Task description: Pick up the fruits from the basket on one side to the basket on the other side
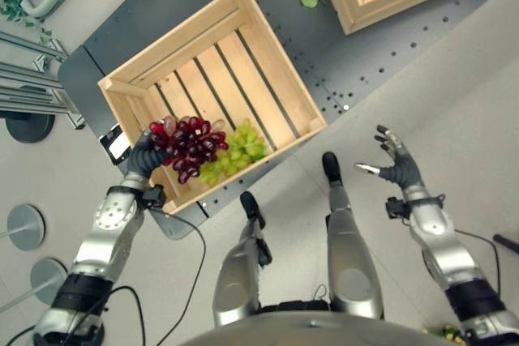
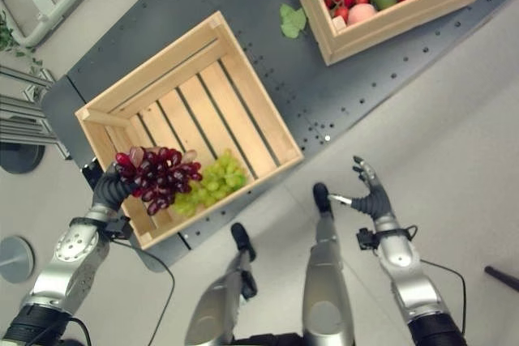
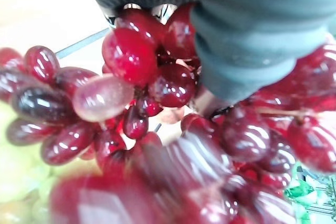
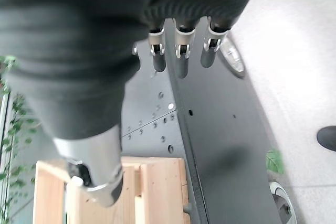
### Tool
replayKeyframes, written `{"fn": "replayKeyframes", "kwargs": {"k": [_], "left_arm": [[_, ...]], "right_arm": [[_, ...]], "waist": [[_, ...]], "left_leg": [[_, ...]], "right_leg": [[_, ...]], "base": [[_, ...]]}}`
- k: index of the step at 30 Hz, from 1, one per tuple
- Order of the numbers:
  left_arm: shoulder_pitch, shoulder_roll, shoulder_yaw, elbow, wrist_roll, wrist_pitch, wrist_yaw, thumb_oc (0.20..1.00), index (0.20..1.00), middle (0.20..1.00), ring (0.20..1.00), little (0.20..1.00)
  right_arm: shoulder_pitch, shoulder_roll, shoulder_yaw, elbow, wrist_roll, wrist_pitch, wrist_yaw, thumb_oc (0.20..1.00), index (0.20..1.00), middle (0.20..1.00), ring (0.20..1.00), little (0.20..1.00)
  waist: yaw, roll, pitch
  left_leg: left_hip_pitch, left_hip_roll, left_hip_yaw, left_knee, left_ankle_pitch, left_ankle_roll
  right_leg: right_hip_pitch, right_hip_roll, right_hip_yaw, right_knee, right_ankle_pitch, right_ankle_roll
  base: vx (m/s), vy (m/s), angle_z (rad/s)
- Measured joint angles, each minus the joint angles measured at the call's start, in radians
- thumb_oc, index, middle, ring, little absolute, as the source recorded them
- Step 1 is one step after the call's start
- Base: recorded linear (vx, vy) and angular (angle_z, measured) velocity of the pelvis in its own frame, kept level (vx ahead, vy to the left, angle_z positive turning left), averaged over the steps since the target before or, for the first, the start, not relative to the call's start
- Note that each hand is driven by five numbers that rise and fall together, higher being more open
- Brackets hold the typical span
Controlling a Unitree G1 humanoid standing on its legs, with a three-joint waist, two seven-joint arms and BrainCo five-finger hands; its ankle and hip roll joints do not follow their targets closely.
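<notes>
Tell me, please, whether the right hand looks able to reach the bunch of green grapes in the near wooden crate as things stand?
Probably yes. The right hand hovers open over the floor beside the near wooden crate, and the green grapes lie uncovered in its near corner. The left hand with red grapes is close alongside, though.

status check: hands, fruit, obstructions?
Left hand shut on red grapes over near crate; green grapes inside. Right hand open, idle. Nothing blocking.

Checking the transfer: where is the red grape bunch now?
The red grape bunch is in the left hand, at the near-left corner of the slatted crate, beside the green grapes.
</notes>
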Motion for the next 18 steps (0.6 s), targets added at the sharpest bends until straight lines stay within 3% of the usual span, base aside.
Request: {"fn": "replayKeyframes", "kwargs": {"k": [6,12,18], "left_arm": [[0.013,0.007,0.015,-0.073,-0.034,-0.001,-0.017,0.2,0.2,0.2,0.2,0.2],[0.007,-0.007,0.015,-0.093,-0.034,-0.001,-0.033,0.2,0.2,0.2,0.2,0.2],[-0.029,-0.136,-0.087,-0.085,-0.033,-0.001,-0.032,0.2,0.2,0.2,0.2,0.2]], "right_arm": [[-0.06,-0.035,0.061,-0.005,-0.02,0.0,0.052,1.0,1.0,1.0,1.0,1.0],[-0.106,-0.066,0.118,0.0,-0.04,0.001,0.09,1.0,1.0,1.0,1.0,1.0],[-0.248,-0.053,0.246,0.002,-0.022,0.002,0.15,1.0,1.0,1.0,1.0,1.0]], "waist": [[0.008,0.003,-0.002],[0.033,0.032,-0.068],[0.05,0.038,-0.155]], "left_leg": [[0.022,0.01,-0.02,0.001,0.002,-0.005],[0.028,0.013,-0.026,0.001,0.002,-0.005],[0.021,0.017,-0.043,0.0,0.002,-0.004]], "right_leg": [[0.035,0.008,-0.023,0.0,0.001,-0.013],[0.045,0.01,-0.028,0.0,-0.004,-0.013],[0.048,0.012,-0.041,0.0,-0.011,-0.013]], "base": [[0.01,-0.029,0.08],[0.01,-0.01,0.02],[0.02,-0.019,0.06]]}}
